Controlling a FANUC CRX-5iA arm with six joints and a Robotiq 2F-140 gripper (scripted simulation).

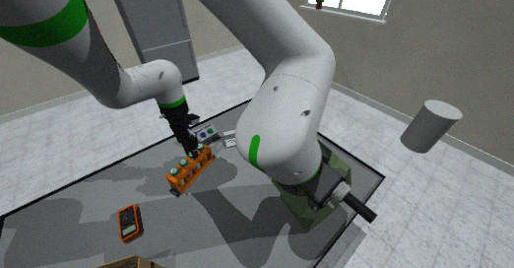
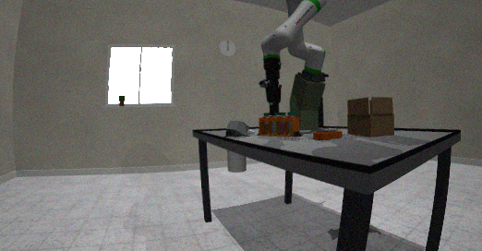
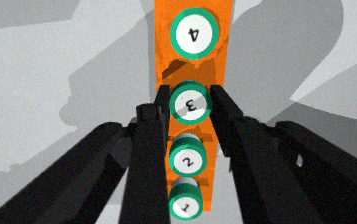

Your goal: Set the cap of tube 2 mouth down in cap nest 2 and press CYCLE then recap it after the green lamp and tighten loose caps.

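A dark-rimmed table carried the whole setup, and the white arm with its green bands rose from a green pedestal at the table's far edge, bent over and reached straight down toward the work. A cardboard box stood on the table well apart from the arm, and a grey cylindrical bin sat on the floor off to one side. The orange decapping station lay near the middle of the table, with an orange meter lying flat some way from it and the small key housing just beyond its far end. The gripper hung vertically over the station, its black fingers straddling the row of tubes. In the wrist view they pressed against both sides of the cap of tube 3, so the tool was clamped on that cap. The cap of tube 2 sat on its own tube, next in the row and lower in the wrist view, between the finger links but not touched by them. The cap of tube 1 and the cap of tube 4 sat on their tubes at the two ends.
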